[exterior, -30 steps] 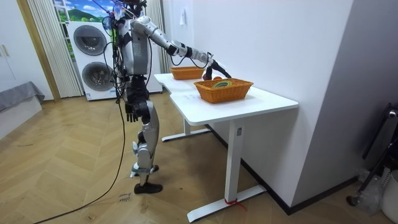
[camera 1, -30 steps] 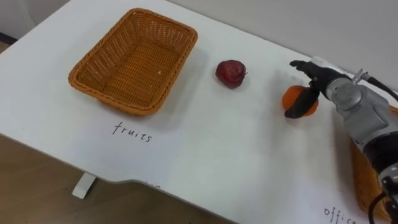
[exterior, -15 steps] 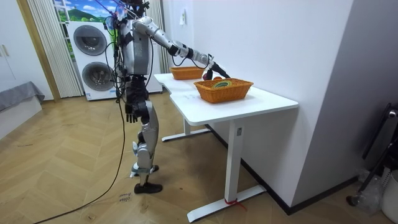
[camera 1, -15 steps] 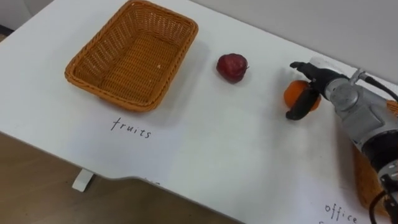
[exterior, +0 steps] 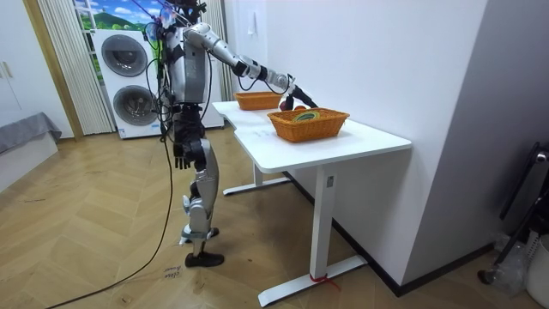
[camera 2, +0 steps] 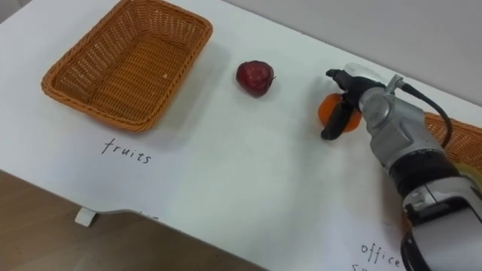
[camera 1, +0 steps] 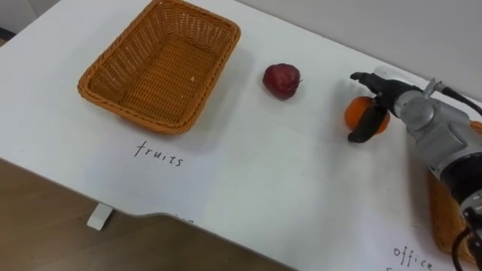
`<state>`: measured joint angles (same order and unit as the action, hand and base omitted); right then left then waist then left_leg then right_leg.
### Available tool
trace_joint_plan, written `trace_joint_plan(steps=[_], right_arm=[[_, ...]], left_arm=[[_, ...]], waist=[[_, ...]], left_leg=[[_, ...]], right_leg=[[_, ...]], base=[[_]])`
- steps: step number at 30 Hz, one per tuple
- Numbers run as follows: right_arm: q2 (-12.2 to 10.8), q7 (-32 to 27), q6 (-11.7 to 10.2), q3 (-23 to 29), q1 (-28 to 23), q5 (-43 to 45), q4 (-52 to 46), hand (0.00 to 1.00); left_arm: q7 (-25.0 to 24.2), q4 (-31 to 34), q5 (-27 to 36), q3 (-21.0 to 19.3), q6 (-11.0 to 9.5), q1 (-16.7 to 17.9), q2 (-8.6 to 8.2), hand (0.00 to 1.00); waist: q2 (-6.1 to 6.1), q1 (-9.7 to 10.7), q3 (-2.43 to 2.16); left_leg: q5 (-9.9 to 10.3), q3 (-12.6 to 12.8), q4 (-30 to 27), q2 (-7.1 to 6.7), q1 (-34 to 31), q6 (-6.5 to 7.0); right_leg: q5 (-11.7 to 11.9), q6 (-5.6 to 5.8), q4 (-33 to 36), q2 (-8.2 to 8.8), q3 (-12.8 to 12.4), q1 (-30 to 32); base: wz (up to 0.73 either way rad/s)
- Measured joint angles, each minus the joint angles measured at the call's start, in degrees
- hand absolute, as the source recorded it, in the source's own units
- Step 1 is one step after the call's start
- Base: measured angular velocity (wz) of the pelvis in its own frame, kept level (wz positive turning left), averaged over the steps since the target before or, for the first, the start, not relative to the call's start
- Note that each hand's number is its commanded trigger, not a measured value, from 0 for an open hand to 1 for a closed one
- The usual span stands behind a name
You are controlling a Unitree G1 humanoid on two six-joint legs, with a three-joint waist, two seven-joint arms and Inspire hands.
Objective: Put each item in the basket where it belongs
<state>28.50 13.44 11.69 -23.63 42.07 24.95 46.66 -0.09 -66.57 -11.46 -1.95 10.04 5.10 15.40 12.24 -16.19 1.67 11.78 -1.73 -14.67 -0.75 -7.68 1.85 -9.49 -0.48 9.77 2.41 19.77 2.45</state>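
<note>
The right hand (camera 1: pixel 390 99) has its thumb and fingers open around the orange (camera 1: pixel 355 113), which lies on the table (camera 1: pixel 286 181) near the far edge, toward the right side. The hand should close firmly before it lifts, because a round fruit rolls away easily. The apple (camera 1: pixel 281 80) lies on the way to the fruits basket (camera 1: pixel 129 114) at the far left corner, so the orange should pass above it. The office basket (camera 1: pixel 440 218) stands at the right edge. The left hand (exterior: pixel 179 155) hangs beside the leg.
</note>
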Motion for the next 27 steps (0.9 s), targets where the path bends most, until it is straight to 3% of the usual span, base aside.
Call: trace_joint_plan(steps=[6,27], right_arm=[[0.0,0.6,0.0,0.0,0.0,0.0,-0.1,0.00],[0.4,2.9,0.3,-0.1,0.0,-0.4,1.9,0.00]], left_arm=[[0.9,0.1,0.0,-0.1,0.1,0.0,-0.02,0.00],[4.7,0.2,0.1,-0.1,0.3,-0.1,0.00,0.00]], waist=[[-0.63,0.0,-0.36],[-0.51,0.0,-0.45]], left_leg=[[0.0,0.0,0.0,0.01,0.1,0.00],[0.0,-0.2,-0.1,0.02,0.4,-0.02]], right_leg=[[0.0,0.00,0.0,-0.03,-0.1,-0.1],[0.1,-0.07,0.0,-0.03,0.3,-0.4]], base=[[0.00],[0.00]])
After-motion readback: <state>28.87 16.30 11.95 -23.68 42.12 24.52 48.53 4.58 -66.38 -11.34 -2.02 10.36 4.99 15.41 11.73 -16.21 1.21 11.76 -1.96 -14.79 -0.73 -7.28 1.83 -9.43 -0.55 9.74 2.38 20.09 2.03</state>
